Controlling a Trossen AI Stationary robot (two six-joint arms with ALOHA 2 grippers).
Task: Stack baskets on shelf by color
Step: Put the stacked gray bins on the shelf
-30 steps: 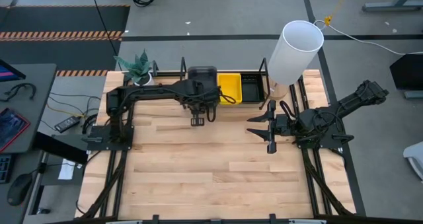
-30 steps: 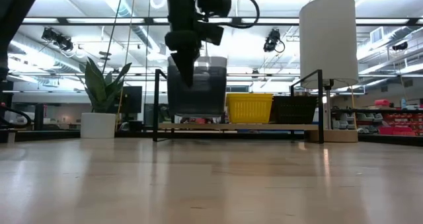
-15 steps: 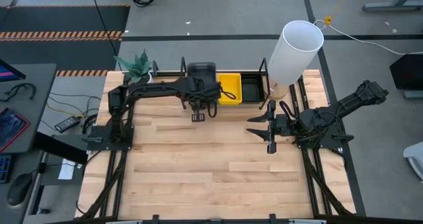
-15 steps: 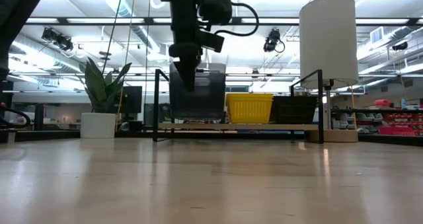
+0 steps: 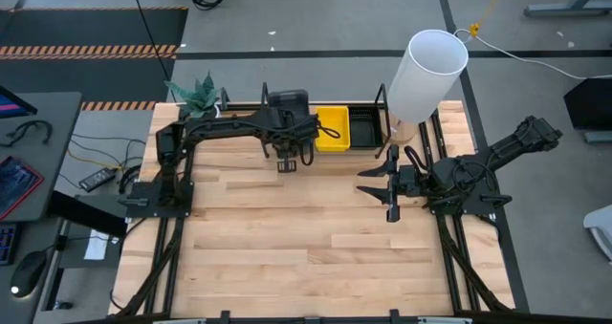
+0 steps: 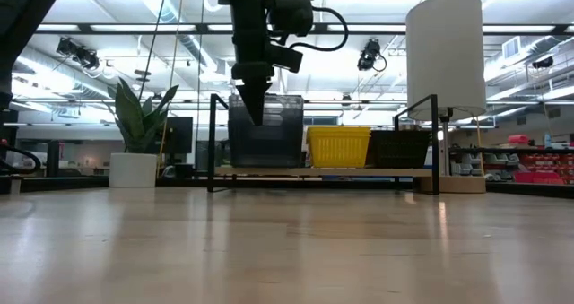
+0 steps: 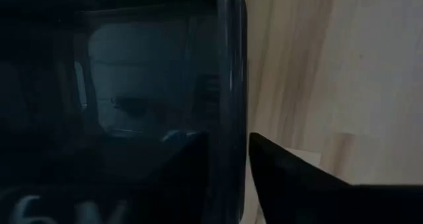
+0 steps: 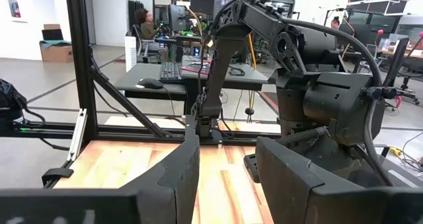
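Low view shows the left gripper point(image 6: 253, 116) with jaws clamped on the grey basket's point(image 6: 269, 129) rim, seating it on the shelf point(image 6: 323, 170) beside the yellow basket point(image 6: 339, 146). Release seems next. Right gripper point(image 5: 376, 183) waits, jaws apart.

The shelf point(image 6: 323, 171) holds grey point(image 6: 265, 134), yellow point(image 6: 339, 147), black baskets point(image 6: 399, 148).

We see a pale wooden worktop point(image 5: 287, 238) on a grey concrete floor point(image 5: 316, 13), hazard-striped tape point(image 5: 86, 50) at far left. A potted plant point(image 6: 136, 129) stands at the worktop's far left corner, a tall white cylinder point(image 6: 446, 53) at far right. Beyond, we spot ceiling lights point(image 6: 72, 51), ducting, and a desk point(image 8: 165, 71) where a person point(image 8: 147, 26) sits.
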